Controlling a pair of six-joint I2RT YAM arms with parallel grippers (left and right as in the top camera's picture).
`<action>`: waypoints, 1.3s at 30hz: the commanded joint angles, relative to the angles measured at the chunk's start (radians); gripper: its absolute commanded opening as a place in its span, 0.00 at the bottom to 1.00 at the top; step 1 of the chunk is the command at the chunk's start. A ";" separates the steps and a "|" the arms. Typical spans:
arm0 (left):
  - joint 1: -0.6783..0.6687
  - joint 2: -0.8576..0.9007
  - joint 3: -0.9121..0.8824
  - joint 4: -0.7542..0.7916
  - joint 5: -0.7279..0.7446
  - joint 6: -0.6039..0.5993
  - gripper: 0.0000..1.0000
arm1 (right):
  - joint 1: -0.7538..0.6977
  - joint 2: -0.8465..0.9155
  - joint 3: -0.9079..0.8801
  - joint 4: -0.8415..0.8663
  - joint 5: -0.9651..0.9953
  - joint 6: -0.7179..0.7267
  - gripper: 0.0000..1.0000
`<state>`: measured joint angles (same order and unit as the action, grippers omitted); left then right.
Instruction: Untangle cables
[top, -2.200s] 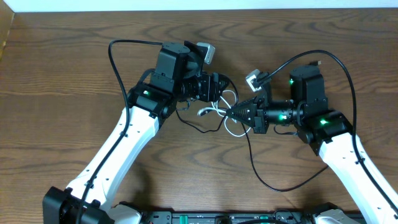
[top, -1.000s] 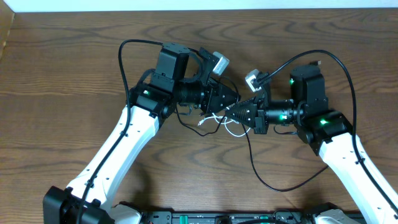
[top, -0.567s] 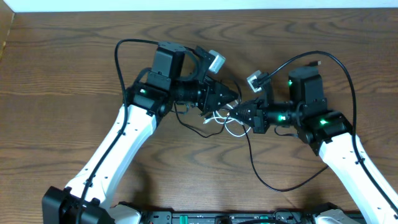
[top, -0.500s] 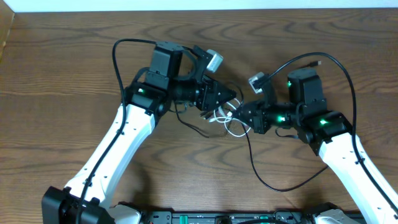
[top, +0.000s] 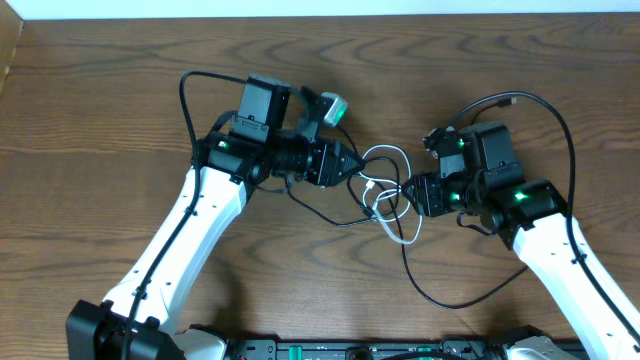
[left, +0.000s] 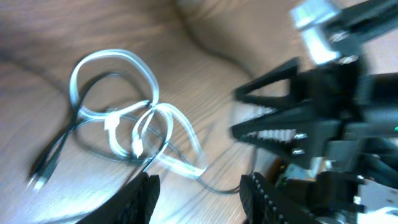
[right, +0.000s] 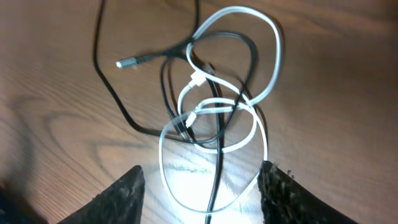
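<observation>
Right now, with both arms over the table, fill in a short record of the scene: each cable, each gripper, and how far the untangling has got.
white cable: lying on the table in several overlapping loops
two black cables: threaded through the white loops, one silver-tipped plug lying off to the side
left gripper: open, holding nothing, beside the tangle
right gripper: open, holding nothing, facing the tangle
progress: the three cables are intertwined, not yet separated

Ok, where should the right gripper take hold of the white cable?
In the right wrist view, I'd take the white cable on the left arc of its nearest loop: it lies alone there, while a black cable crosses the loop's middle. Come from above, right gripper open across the cord.
</observation>
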<state>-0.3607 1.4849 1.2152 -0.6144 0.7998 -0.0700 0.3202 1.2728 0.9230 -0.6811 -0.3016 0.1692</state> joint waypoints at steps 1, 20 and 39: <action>0.002 0.011 -0.002 -0.070 -0.148 0.018 0.48 | 0.002 -0.005 0.011 -0.030 0.026 -0.006 0.59; 0.002 0.011 -0.003 -0.162 -0.225 0.018 0.48 | 0.105 0.265 0.010 -0.126 -0.134 -0.031 0.73; 0.002 0.011 -0.003 -0.163 -0.225 0.017 0.48 | 0.192 0.345 0.024 0.037 0.093 -0.001 0.01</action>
<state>-0.3607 1.4849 1.2152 -0.7757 0.5873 -0.0696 0.5110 1.6260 0.9234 -0.6312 -0.2203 0.1505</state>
